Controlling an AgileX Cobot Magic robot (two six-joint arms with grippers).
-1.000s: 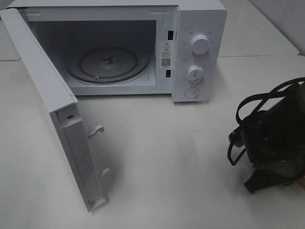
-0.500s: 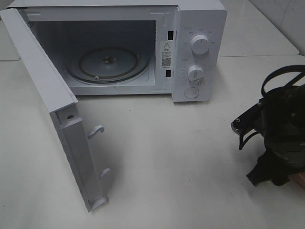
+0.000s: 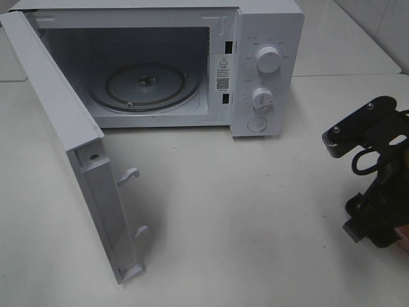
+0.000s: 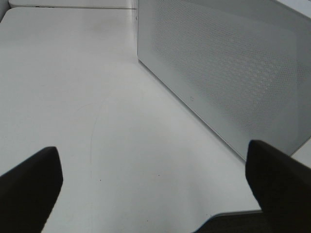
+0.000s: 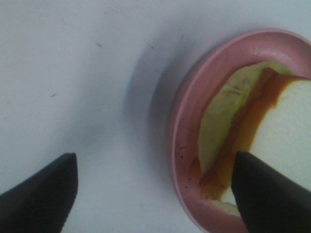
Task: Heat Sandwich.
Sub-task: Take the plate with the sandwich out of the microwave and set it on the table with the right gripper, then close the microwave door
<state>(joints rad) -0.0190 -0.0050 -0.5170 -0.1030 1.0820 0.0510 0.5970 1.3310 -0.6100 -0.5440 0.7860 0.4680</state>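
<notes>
Right gripper (image 5: 154, 194) hung with jaws spread over the pink plate (image 5: 187, 121); the sandwich (image 5: 243, 131) lay on that plate, beneath one fingertip (image 5: 272, 194). Left gripper (image 4: 155, 189) was likewise spread, beside the microwave door (image 4: 228, 63).

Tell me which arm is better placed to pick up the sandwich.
Right, most likely. Its open gripper hangs over the pink plate with the sandwich just ahead of one finger. The left gripper faces only bare table beside the microwave door.
</notes>
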